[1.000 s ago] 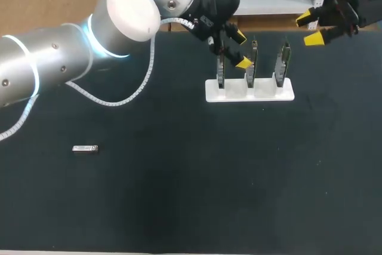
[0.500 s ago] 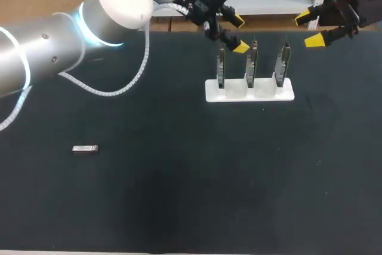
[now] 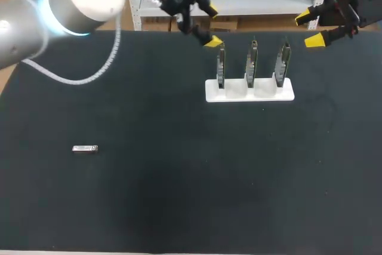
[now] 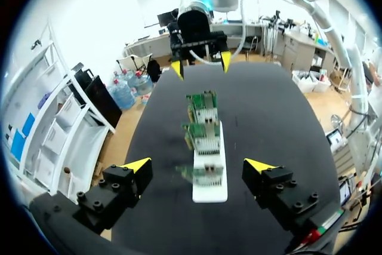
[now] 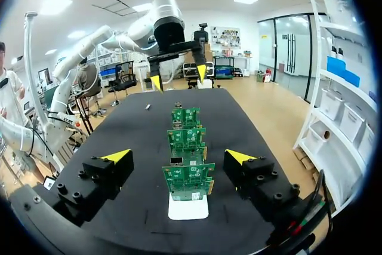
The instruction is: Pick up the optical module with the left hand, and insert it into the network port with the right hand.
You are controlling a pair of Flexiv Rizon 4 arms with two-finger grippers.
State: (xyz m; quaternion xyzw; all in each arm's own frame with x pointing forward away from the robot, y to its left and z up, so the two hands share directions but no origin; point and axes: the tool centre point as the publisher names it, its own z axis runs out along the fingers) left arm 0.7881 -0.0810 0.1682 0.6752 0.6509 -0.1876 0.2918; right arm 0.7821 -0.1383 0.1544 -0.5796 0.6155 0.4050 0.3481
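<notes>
the left claw [image 3: 210, 25] has drawn back up and away from the white rack [image 3: 262, 94] of three boards [image 3: 252, 61], its fingers spread wide and holding nothing. the optical module [image 3: 85, 148] lies untouched on the worktop [image 3: 179, 195], well apart from it, so the pick has not begun. the right claw [image 3: 310, 28] hangs open and empty beyond the rack.

My left arm [image 3: 36, 10] has pulled back from the stand [image 3: 262, 95]. The left gripper [image 3: 211, 26], a second ago down beside the nearest board [image 3: 221, 67], has lifted and swung away to the left, and now sits clear of all the boards.
</notes>
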